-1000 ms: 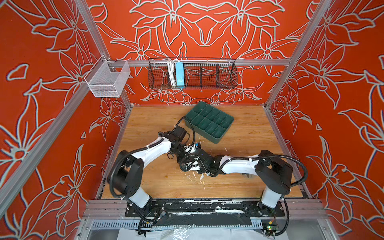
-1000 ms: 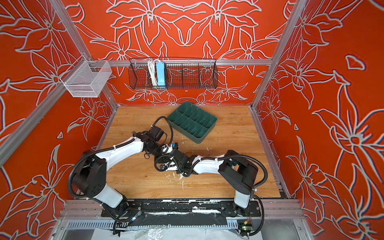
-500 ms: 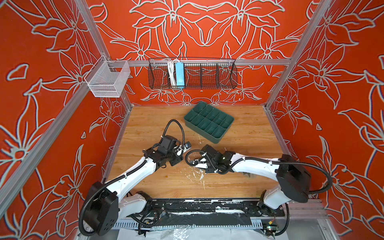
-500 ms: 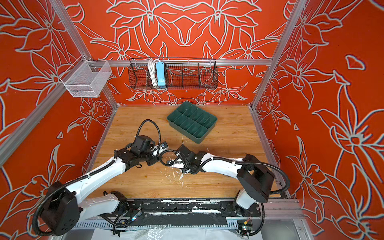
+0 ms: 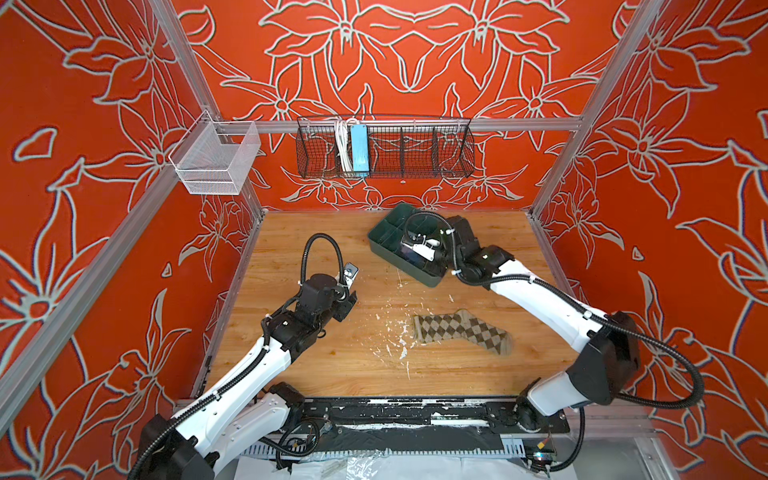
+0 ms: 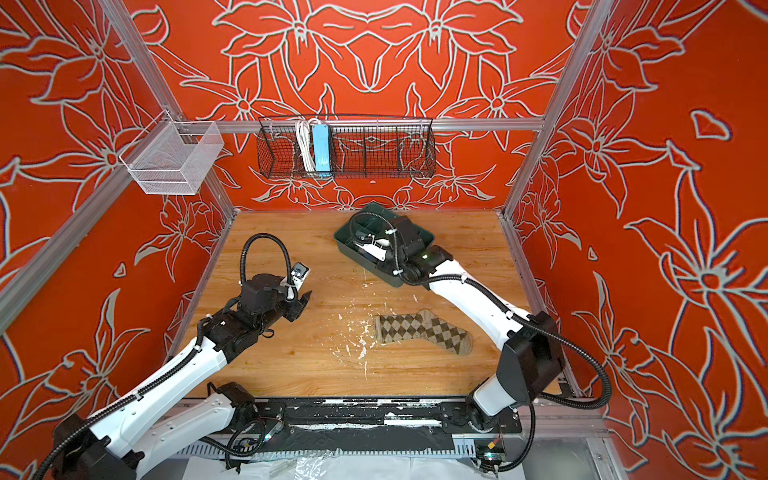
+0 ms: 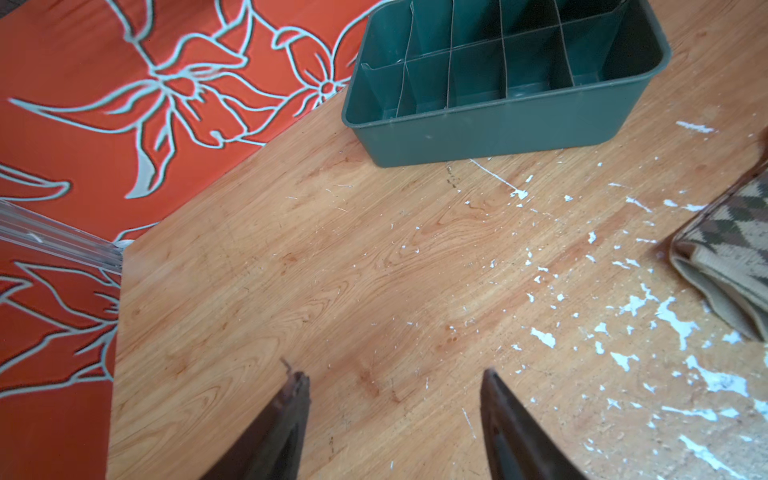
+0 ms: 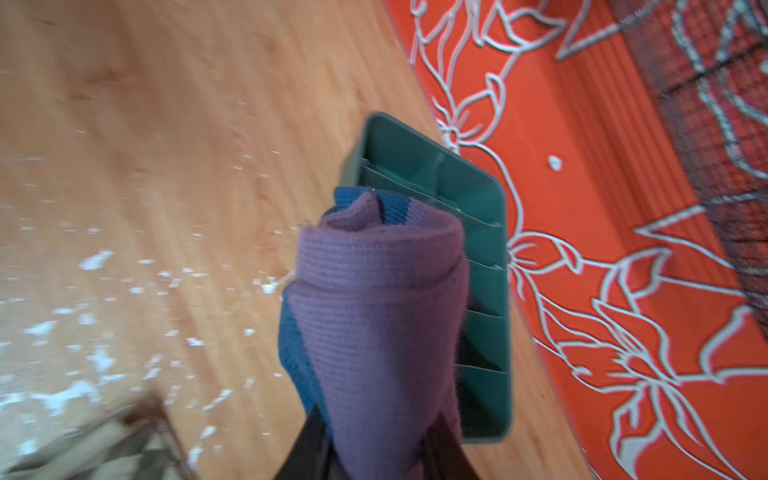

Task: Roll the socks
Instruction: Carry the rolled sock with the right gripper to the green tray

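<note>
purple sock (image 8: pixel 374 332) is seen rolled into a tight bundle, blue patches showing at its end and along one side; it is clamped between the dark fingers (image 8: pixel 309 440) of the right gripper (image 8: pixel 374 449) (only the finger bases are visible in the right wrist view, which is blurred). the roll is held over the green divided tray (image 5: pixel 384 245), which sits near the far edge of the tabletop (image 5: pixel 365 370), right of centre. in both top views the right arm is stretched over the tray and the sock itself is hidden beneath it.

argyle sock (image 5: pixel 461 332) is laid flat and unrolled on the tabletop toward the near right, cuff end pointing to the middle, toe toward the right edge. it is also seen in a top view (image 6: pixel 424 332) and at the frame border of the left wrist view (image 7: pixel 731 257). it is touched by neither gripper.

left gripper (image 7: pixel 395 399) is held above bare wood on the left half of the tabletop, jaws spread wide with nothing between them, well apart from both sock and tray.

white flecks (image 5: pixel 399 336) are scattered over the wood near the argyle cuff.
</note>
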`<state>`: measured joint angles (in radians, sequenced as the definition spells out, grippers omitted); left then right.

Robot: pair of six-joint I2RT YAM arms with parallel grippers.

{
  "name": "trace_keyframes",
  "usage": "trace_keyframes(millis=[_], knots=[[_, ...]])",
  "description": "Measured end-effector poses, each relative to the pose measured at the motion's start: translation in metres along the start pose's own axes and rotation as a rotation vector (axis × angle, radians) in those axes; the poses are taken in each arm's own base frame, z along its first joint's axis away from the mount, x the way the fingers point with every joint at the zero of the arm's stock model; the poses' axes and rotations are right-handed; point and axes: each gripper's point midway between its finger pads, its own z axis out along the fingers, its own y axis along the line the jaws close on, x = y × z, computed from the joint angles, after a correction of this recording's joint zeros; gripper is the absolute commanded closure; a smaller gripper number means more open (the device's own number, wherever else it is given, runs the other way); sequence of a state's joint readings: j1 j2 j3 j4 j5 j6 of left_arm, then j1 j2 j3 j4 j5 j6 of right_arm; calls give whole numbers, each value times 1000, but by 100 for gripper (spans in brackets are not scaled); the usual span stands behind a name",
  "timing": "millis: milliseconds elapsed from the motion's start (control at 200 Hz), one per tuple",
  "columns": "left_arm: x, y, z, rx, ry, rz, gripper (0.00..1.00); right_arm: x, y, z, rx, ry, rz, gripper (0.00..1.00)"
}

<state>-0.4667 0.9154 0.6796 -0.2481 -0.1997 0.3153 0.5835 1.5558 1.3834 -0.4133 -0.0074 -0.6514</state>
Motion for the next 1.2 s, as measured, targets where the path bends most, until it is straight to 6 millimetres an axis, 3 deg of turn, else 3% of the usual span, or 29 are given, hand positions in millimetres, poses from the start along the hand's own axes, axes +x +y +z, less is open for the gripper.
trace_keyframes(millis=[140, 430, 591, 791, 906, 1011, 1201], knots=[[1, -1, 0, 6, 5, 2, 35, 12, -19, 22, 2, 70, -29, 100], [7, -12, 9, 56, 34, 11, 35, 55, -19, 80, -78, 262, -253, 100], [7, -17, 10, 82, 32, 10, 34, 79, -33, 90, -61, 346, -380, 100], [7, -21, 11, 103, 32, 10, 34, 78, -56, 102, 24, 336, -601, 100], [7, -22, 11, 109, 30, 10, 34, 81, -50, 115, 0, 333, -725, 100], [7, -22, 11, 113, 29, 10, 34, 90, -32, 126, -64, 337, -814, 100], [4, -22, 7, 117, 13, 7, 34, 91, -6, 130, -128, 328, -889, 100]])
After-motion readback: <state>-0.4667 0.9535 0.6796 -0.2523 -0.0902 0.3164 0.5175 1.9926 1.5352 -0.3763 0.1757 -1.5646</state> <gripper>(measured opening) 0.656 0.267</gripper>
